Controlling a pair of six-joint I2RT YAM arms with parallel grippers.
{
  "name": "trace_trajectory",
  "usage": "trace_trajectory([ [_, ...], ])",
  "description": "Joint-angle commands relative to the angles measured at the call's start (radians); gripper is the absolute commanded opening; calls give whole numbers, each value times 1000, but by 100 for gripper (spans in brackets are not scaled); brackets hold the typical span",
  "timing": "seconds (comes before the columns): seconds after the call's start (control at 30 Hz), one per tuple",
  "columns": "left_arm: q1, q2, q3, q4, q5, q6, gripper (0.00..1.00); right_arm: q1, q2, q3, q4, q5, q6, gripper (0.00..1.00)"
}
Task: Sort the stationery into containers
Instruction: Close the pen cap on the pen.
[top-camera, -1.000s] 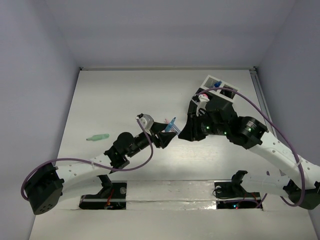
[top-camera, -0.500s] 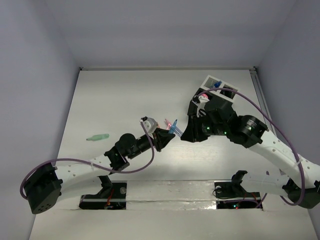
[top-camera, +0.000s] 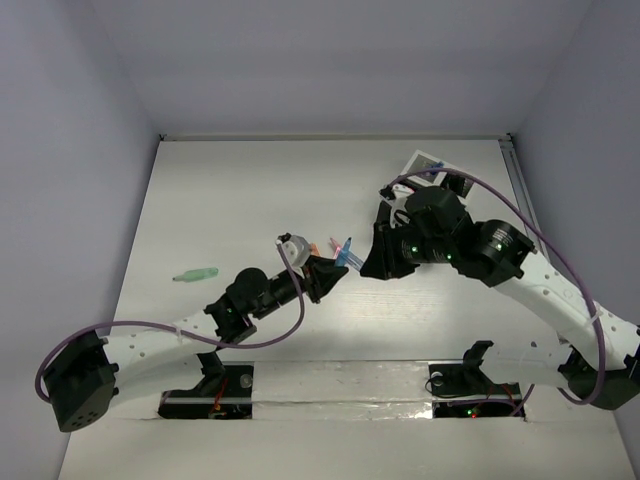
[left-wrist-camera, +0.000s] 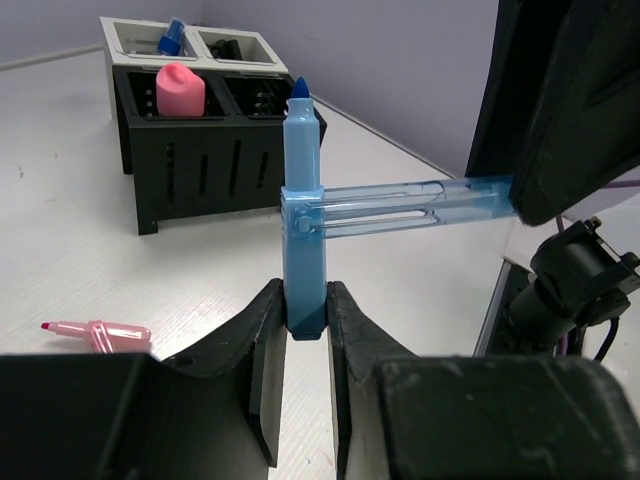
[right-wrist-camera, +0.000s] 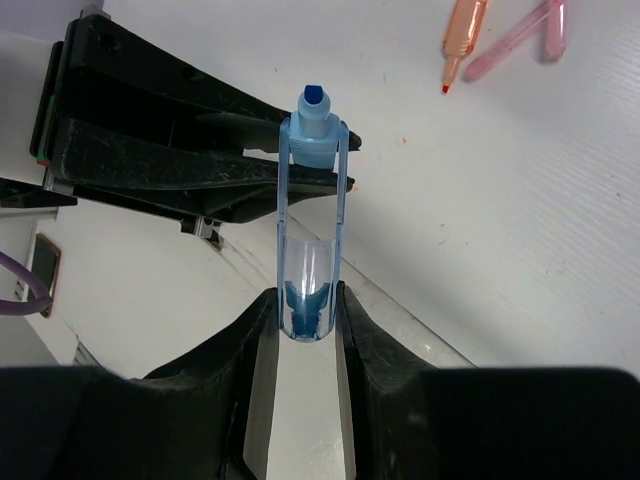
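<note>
My left gripper (left-wrist-camera: 303, 312) is shut on the base of a blue marker (left-wrist-camera: 303, 215) and holds it upright above the table. My right gripper (right-wrist-camera: 310, 305) is shut on the marker's clear blue cap (right-wrist-camera: 312, 270), whose two prongs straddle the marker's neck (right-wrist-camera: 313, 130). In the top view the two grippers (top-camera: 325, 275) (top-camera: 368, 262) meet at the marker (top-camera: 347, 255). The black divided box (left-wrist-camera: 200, 150) holds a pink round-topped piece (left-wrist-camera: 180, 88). The white box (left-wrist-camera: 235, 45) behind it holds a blue-capped bottle (left-wrist-camera: 172, 35). Only a corner of the white box (top-camera: 428, 163) shows in the top view.
A pink pen (left-wrist-camera: 95, 332) (right-wrist-camera: 515, 35) and an orange pen (right-wrist-camera: 463, 30) lie on the table just beyond the grippers. A green marker (top-camera: 195, 274) lies at the far left. My right arm covers most of the black box in the top view.
Both grippers stay joined at the blue marker. The left gripper has barely moved. The right wrist has swung over the black box, hiding the pink piece in the top view.
</note>
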Motion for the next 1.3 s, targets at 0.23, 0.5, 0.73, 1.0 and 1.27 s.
trace_trajectory([
  [0.23,-64,1,-1,-61,85,15,0,-16,30,174,-4,192,-102,7],
  [0.5,-129,4,13,-95,54,40,0,-16,76,140,110,210,-124,7],
  [0.73,-138,-25,8,-110,31,39,0,-16,135,162,124,155,-145,8],
  [1.0,-138,-77,1,-115,-51,17,0,-16,111,110,136,118,-122,7],
  [1.27,-138,-98,10,-109,-70,-6,0,-16,45,16,205,98,-89,5],
])
